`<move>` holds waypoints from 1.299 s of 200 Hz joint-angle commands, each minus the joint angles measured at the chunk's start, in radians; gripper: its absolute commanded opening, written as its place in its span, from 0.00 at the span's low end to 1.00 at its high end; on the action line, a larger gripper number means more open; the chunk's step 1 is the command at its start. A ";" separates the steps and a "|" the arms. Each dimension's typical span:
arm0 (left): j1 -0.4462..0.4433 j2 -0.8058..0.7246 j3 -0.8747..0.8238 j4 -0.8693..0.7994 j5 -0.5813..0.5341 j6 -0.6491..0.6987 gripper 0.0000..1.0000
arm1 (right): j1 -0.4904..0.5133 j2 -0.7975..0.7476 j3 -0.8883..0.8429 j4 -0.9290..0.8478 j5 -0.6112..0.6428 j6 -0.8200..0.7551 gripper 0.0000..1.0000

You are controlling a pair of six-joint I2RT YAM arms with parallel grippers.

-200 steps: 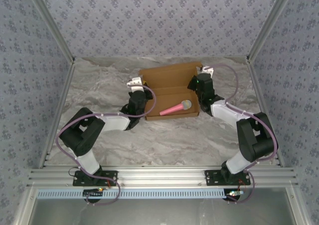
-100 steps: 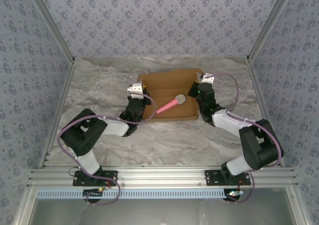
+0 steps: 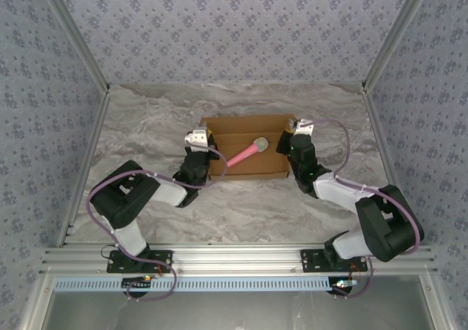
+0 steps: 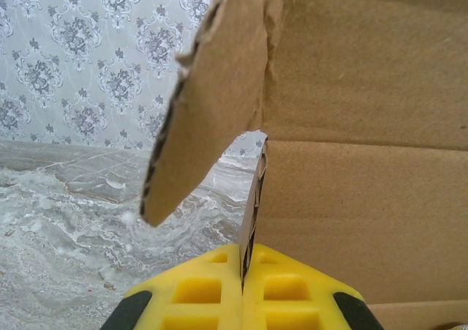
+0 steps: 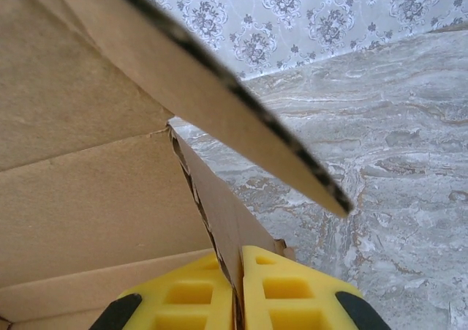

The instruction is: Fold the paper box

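Gripping the left end wall of the paper box (image 3: 241,125), the left gripper (image 3: 205,148) is seen from the top view fully closed, with the thin cardboard pinched between its fingers. In the left wrist view the two yellow fingers (image 4: 197,293) are pressed together, and the edge of an upright wall of the paper box (image 4: 351,198) is clamped in the seam between them at the left gripper (image 4: 245,271). A ragged-edged flap (image 4: 208,103) is tilted out to the left above that wall.

The right end wall is held in the same way by the right gripper (image 3: 287,143). In the right wrist view its yellow fingers (image 5: 292,293) are closed almost flat on a thin cardboard wall, which is caught between them at the right gripper (image 5: 238,290). An angled flap (image 5: 241,103) is seen edge-on across the upper part of that view, with the inner face of the paper box (image 5: 88,198) to the left.

The paper box is placed on the marble-patterned table (image 3: 146,125), toward the far side and roughly midway between left and right. Its top is open, and its far panel is raised behind the floor. A pink stick with a grey head (image 3: 245,153) is laid diagonally inside it, head toward the far right. The table is enclosed by patterned walls (image 3: 219,23).
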 commanded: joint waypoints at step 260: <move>-0.080 -0.119 -0.133 -0.178 -0.021 -0.081 0.37 | 0.098 -0.108 -0.204 0.010 0.173 -0.005 0.10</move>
